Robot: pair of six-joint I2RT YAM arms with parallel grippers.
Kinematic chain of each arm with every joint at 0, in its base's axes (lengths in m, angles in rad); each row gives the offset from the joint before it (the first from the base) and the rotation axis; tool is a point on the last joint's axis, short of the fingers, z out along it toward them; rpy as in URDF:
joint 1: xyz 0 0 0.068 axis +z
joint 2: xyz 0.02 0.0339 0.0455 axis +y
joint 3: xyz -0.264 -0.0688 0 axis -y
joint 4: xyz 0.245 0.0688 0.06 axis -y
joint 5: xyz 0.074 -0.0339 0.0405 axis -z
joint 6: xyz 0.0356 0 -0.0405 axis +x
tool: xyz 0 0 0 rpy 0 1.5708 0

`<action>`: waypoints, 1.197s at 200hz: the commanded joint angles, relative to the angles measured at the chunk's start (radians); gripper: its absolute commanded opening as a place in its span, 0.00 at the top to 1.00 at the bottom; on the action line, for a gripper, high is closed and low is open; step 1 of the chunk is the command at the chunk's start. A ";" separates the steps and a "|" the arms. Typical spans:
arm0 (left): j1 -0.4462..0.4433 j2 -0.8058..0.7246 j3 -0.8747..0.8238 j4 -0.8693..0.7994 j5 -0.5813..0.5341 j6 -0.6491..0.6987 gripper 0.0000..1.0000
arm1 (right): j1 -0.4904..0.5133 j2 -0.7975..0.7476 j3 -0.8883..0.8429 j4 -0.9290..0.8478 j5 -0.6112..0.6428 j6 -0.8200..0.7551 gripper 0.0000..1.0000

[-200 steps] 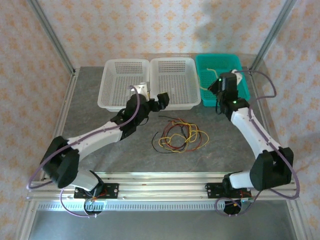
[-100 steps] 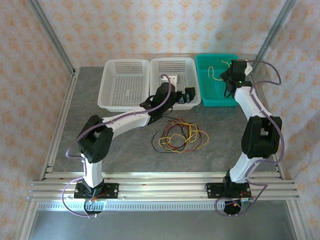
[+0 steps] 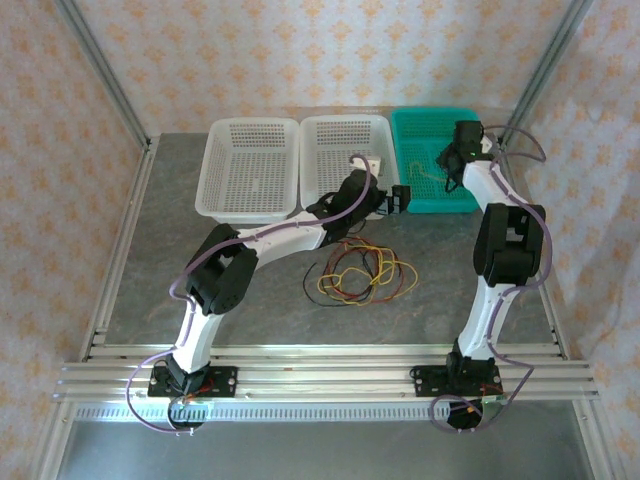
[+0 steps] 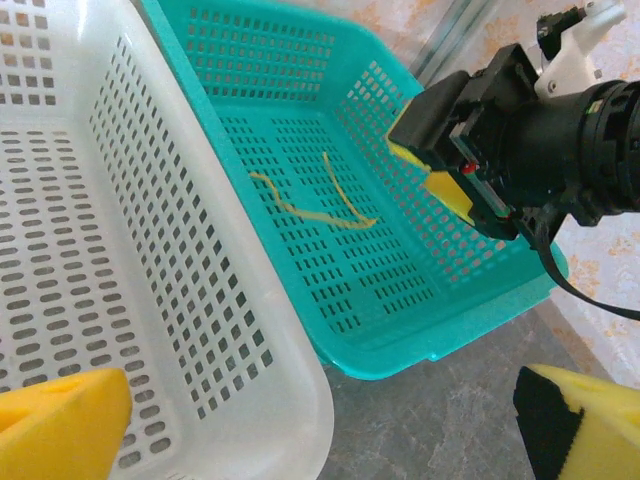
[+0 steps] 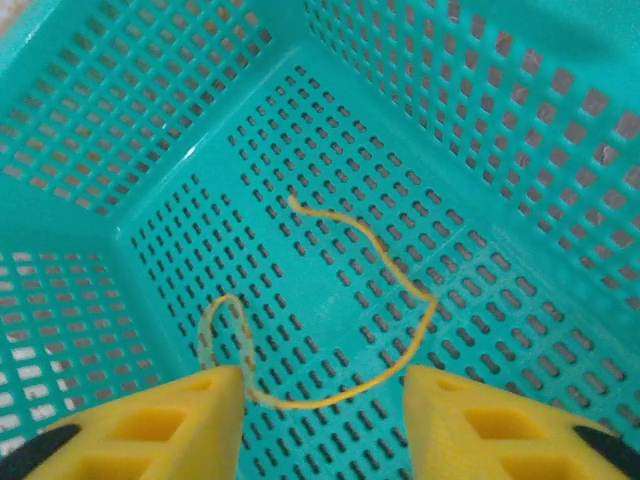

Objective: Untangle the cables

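Note:
A tangle of red, black and yellow cables (image 3: pixel 358 272) lies on the grey table in front of the baskets. One separate yellow cable (image 5: pixel 400 270) rests loose on the floor of the teal basket (image 3: pixel 430 113). My right gripper (image 5: pixel 320 425) hangs open just above it, with one end loop of the cable beside its left finger (image 5: pixel 170 420) and nothing clamped. In the top view the right gripper (image 3: pixel 447 165) sits over the teal basket. My left gripper (image 3: pixel 398 198) is open and empty above the table, at the gap between the middle white basket (image 4: pixel 290 340) and the teal basket (image 4: pixel 440 340).
Two white baskets (image 3: pixel 250 170) (image 3: pixel 335 150) stand left of the teal one along the back of the table. The left arm stretches diagonally across the table just behind the tangle. The left gripper is at the teal basket's front left corner.
The left arm has swung right, from the white baskets to the teal basket's corner. The right gripper's jaws have opened over the teal basket, and the yellow cable now lies loose on its floor.

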 commanded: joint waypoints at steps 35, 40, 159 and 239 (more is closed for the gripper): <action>-0.010 -0.122 -0.067 -0.004 0.008 -0.008 0.01 | -0.007 -0.132 -0.031 0.031 -0.029 -0.053 0.03; -0.012 -0.139 -0.089 -0.001 0.008 -0.015 0.00 | -0.008 -0.154 -0.053 0.045 -0.032 -0.057 0.00; -0.058 -0.527 -0.617 0.061 -0.050 -0.046 0.01 | 0.069 -0.717 -0.578 0.159 -0.138 -0.069 0.00; -0.085 -0.647 -0.856 0.126 -0.038 -0.118 0.01 | 0.171 -0.990 -0.812 -0.050 -0.132 -0.040 0.11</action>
